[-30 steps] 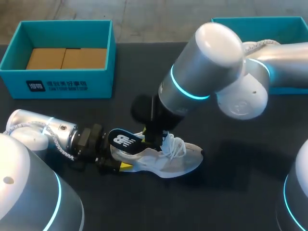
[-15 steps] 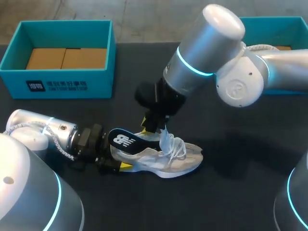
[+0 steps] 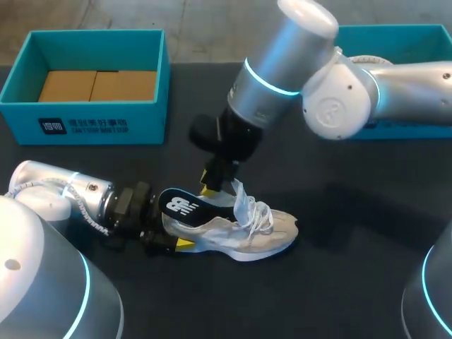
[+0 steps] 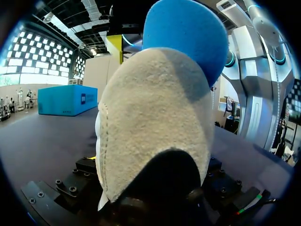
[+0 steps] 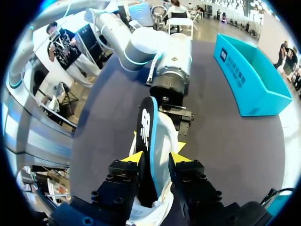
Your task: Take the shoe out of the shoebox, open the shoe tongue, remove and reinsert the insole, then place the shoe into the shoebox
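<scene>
Lying on its sole on the dark tabletop [image 3: 339, 282], the pale shoe [image 3: 247, 236] sits near the middle with its toe toward the right arm's side and its white laces [image 3: 258, 212] loose over the top. The left arm [image 3: 63, 198] lies low along the tabletop from the left, and the left fingers [image 3: 183, 244] are clenched on the heel of the shoe, one yellow tip showing just under the heel. In the left wrist view the suede heel fills the space between those fingers, with the blue underside of the insole [image 4: 188, 33] rising above it. The insole is partly out of the shoe: its dark upper face with a white logo slants up and back over the heel, while its front end is at the shoe's opening. The right arm [image 3: 282, 70] comes in from the right and reaches down over the shoe, and the right fingers [image 5: 135, 157] are closed on the insole, grasping it edge-on between the two yellow tips, with white shoe fabric pressed against one side. An open teal shoebox [image 3: 88, 127] stands at the far left of the tabletop, well apart from the shoe, with brown cardboard [image 3: 95, 85] on its floor. A second teal box [image 3: 424, 32] stands at the far right, partly hidden behind the right arm.
</scene>
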